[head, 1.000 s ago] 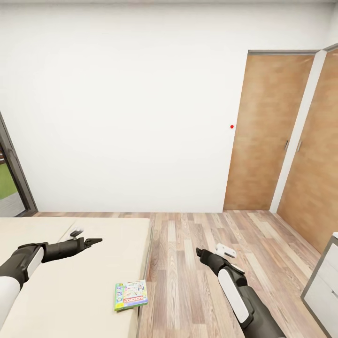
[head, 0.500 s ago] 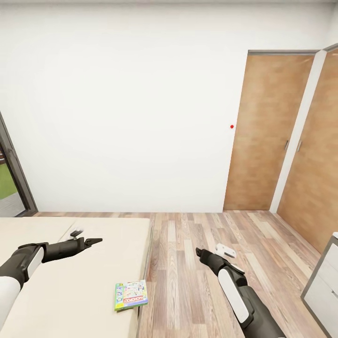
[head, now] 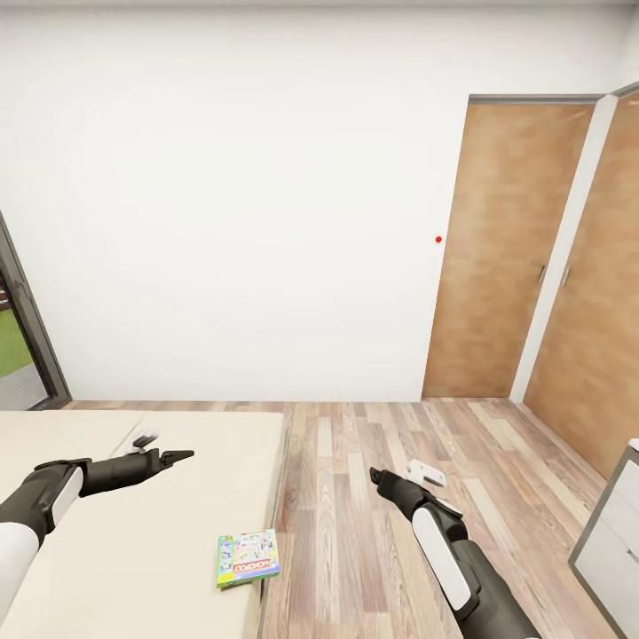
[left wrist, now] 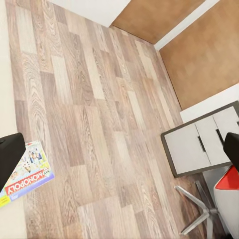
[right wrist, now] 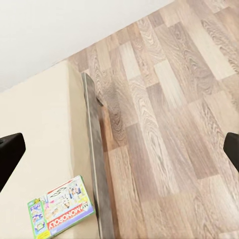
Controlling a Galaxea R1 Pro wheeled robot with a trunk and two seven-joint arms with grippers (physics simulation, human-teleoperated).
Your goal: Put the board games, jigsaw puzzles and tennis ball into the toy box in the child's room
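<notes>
Beige mattress of the bed [head: 133, 532] carries one board game [head: 248, 558] near its edge — untouched. Left gripper [head: 169, 456] hovers above the bed, right gripper [head: 380, 479] over wood floor [head: 355, 532]; both spread open, fingertips cut off in the wrist views.

word "MONOPOLY" in white letters on red band, on cover of green-edged board game [right wrist: 60, 207], lying on bed [right wrist: 35, 149], smaller print unreadable
</notes>
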